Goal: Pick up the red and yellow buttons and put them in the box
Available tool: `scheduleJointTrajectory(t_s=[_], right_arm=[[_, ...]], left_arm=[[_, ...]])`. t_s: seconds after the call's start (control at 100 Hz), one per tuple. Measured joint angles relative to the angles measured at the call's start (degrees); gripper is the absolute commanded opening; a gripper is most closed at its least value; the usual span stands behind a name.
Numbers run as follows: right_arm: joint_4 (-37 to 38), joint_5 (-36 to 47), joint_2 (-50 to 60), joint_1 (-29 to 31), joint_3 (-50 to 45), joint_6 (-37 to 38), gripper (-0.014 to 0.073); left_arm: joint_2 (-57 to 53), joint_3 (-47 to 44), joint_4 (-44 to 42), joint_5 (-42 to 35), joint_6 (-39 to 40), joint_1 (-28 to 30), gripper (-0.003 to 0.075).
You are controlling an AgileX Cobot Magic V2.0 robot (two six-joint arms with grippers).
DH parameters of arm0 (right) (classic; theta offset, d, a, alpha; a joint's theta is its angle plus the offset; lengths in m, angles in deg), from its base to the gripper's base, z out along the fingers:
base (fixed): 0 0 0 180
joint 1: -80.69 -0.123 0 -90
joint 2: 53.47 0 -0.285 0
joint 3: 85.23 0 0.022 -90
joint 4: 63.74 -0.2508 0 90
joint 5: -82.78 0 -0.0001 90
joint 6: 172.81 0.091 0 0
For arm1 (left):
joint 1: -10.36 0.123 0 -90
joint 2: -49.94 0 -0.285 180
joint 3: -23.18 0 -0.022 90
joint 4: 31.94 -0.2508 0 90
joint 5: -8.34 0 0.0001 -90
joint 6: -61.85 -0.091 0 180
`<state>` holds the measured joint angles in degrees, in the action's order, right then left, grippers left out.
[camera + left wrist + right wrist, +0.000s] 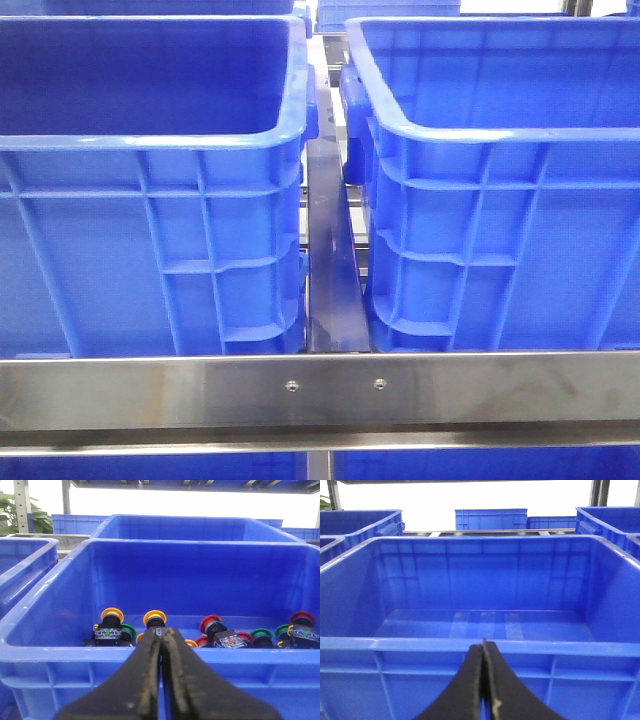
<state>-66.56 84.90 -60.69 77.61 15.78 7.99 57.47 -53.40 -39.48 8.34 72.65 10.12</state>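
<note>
Left gripper (161, 635) has its two black fingers pressed flat together with nothing between them, and it sits just outside the near wall of a blue bin (150, 652) that's got all the buttons in it. Right gripper (484, 647) is the same deal, fingers closed tight on nothing, parked in front of the near rim of another blue box (480, 647) whose floor is bare apart from a few pale tape-looking strips (485, 625). In the left wrist view the buttons are lined up along the bin floor close to the near wall: a yellow button (112, 615) at one end, a green one (128, 631) right beside it, another yellow button (154, 618) just past the gripper tips, then a red button (211, 625) on a black body with a label, more green caps (261, 634) next to that, and another red button (302, 619) at the far end. A couple of smaller orange and red caps peek out low behind the fingers, too hidden to say much. The front view only shows the outsides of two blue crates (150, 250) side by side with a dark gap between them and a steel rail (320, 390) across the front; neither arm shows there.
</note>
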Motion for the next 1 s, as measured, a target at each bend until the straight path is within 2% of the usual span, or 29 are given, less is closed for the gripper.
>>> scheduleJointTrajectory(t_s=[0.43,0.59,0.77,1.0], right_arm=[[0.0,0.0,0.0,0.0,0.0,0.0,-0.0068],[0.0,0.0,0.0,0.0,0.0,0.0,-0.0068],[0.0,0.0,0.0,0.0,0.0,0.0,-0.0068],[0.0,0.0,0.0,0.0,0.0,0.0,-0.0068]], left_arm=[[0.0,0.6,0.0,-0.4,0.0,0.0,-0.0019],[0.0,6.6,0.4,4.1,0.0,0.0,-0.0019],[5.9,19.6,0.9,13.3,0.0,0.0,-0.0019],[22.0,39.0,1.1,34.6,-2.6,0.0,-0.0019]])
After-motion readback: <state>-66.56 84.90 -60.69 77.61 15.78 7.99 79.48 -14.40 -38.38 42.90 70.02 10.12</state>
